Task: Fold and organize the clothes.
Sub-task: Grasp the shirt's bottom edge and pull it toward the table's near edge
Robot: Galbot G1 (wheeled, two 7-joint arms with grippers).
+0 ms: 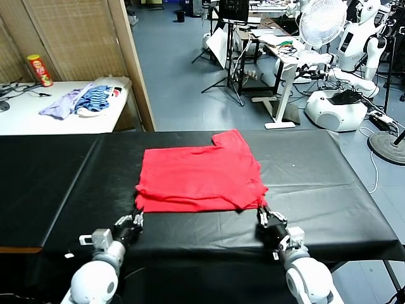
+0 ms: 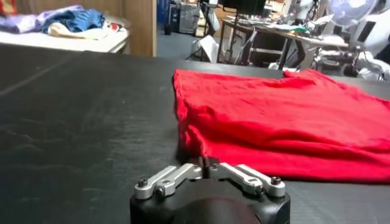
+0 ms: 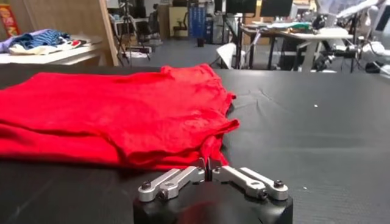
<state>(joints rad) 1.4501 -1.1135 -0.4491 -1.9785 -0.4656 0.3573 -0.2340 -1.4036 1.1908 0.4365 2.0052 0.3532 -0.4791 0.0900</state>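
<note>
The red T-shirt (image 1: 199, 174) lies folded, plain side up, in the middle of the black table (image 1: 316, 183), one sleeve sticking out at the far edge. My left gripper (image 1: 135, 220) is at its near left corner; in the left wrist view (image 2: 204, 163) the jaws are shut with the red cloth (image 2: 274, 115) meeting the tips. My right gripper (image 1: 262, 216) is at the near right corner; in the right wrist view (image 3: 207, 165) the jaws are shut on a pinched tongue of the shirt (image 3: 122, 109). Both grippers rest low at the table surface.
A white side table (image 1: 38, 114) at the far left holds a pale purple garment (image 1: 62, 101), a blue striped garment (image 1: 96, 98) and a red can (image 1: 40, 69). A wooden partition (image 1: 136, 63) stands behind. Desks, a fan and another robot stand at the far right.
</note>
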